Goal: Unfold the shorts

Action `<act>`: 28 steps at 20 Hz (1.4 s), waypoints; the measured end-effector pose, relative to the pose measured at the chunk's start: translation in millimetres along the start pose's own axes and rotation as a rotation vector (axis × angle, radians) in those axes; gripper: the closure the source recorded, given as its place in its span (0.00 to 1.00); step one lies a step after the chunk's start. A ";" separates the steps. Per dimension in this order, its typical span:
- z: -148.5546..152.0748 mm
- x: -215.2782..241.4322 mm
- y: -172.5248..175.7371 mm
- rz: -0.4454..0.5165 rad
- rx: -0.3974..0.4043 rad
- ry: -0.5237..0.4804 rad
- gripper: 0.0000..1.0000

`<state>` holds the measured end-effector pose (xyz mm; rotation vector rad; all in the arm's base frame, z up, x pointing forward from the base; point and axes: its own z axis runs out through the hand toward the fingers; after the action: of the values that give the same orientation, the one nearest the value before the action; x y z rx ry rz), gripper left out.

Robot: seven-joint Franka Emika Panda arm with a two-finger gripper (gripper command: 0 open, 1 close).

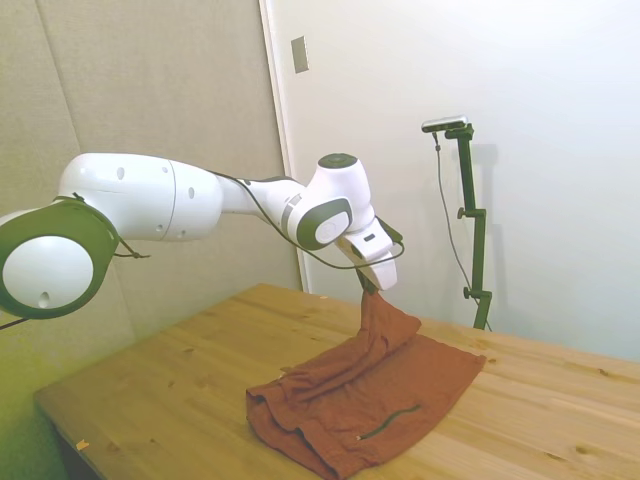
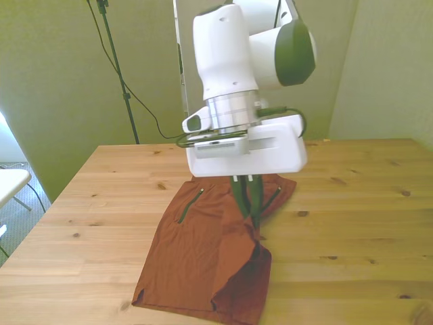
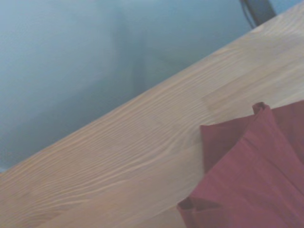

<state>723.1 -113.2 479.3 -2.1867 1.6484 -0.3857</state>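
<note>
The rust-orange shorts lie wrinkled on the wooden table, with a thin dark pocket slit toward the near side. One part of the fabric is drawn up into a peak above the table. My gripper is shut on that peak, well above the tabletop. In the front view the shorts spread toward the camera, and the gripper pinches a raised fold at their right side. The wrist view catches a red corner of the shorts against bare wood.
The table's far edge runs close to the white wall. Bare wood lies on the front view's right of the shorts, and more on the left.
</note>
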 end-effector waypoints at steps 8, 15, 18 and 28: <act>34.3 -84.0 -49.0 -0.084 -0.009 -0.003 1.00; 67.6 -140.1 -70.8 -0.149 -0.045 -0.048 0.00; 73.4 -153.4 -71.3 -0.181 -0.072 -0.050 0.00; 46.2 -161.3 -81.1 -0.225 -0.057 -0.033 0.00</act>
<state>768.0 67.7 475.6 -2.4165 1.4168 -0.3645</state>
